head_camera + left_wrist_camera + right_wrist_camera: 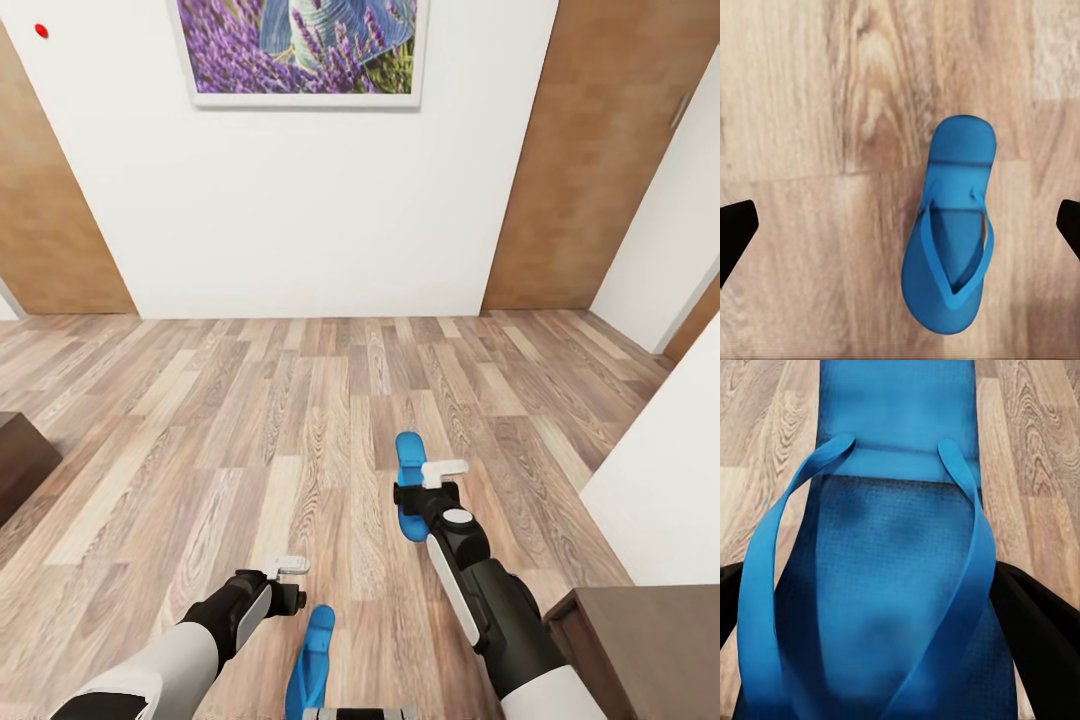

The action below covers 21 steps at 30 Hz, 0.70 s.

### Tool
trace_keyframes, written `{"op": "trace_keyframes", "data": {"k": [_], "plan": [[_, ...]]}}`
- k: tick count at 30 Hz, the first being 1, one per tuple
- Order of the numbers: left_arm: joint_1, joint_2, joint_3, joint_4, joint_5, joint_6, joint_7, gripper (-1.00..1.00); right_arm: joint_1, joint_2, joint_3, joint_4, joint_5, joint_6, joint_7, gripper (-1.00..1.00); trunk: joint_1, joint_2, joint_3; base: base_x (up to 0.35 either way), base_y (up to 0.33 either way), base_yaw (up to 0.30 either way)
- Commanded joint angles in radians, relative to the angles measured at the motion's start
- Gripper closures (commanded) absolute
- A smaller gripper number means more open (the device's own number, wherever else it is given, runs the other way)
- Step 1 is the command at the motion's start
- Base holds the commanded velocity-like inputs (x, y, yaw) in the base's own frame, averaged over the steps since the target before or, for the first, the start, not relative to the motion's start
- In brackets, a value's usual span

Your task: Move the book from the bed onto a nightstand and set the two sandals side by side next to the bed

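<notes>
Right gripper (436, 487): jaws either side of one sandal (409, 470) lifted above the floor (250, 420); grip uncertain.
Left gripper (290, 583): jaws spread above the other sandal (949, 240).
Remaining: pairing sandals; book step unseen.

No readable text, labels, brands, numbers or signs anywhere. The framed picture (300, 50) on the wall shows purple flowers and something blue, no caption. The sandals (949, 240) carry no logo or size mark that can be read.
</notes>
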Motion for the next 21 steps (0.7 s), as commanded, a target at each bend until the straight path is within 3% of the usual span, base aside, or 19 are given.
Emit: {"op": "trace_keyframes", "data": {"k": [1, 10, 21], "plan": [[0.0, 0.0, -0.003, -0.002, 0.002, 0.006, 0.003, -1.0, -0.001, 0.0, 0.002, 0.001, -0.003, 0.005, -0.007, 1.0, 0.0, -0.001, -0.005, 0.0, 0.0, 0.0], [0.0, 0.0, -0.003, -0.002, 0.002, 0.004, 0.003, -1.0, -0.001, -0.001, 0.001, -0.007, 0.0, 0.004, -0.006, 1.0, 0.001, -0.001, -0.013, 0.0, 0.0, 0.0], [-0.001, 0.002, -0.005, -0.01, 0.002, -0.013, 0.008, -1.0, 0.043, -0.002, -0.005, -0.147, 0.001, 0.008, -0.004, 1.0, 0.001, -0.001, -0.013, 0.0, 0.0, 0.0]]}}
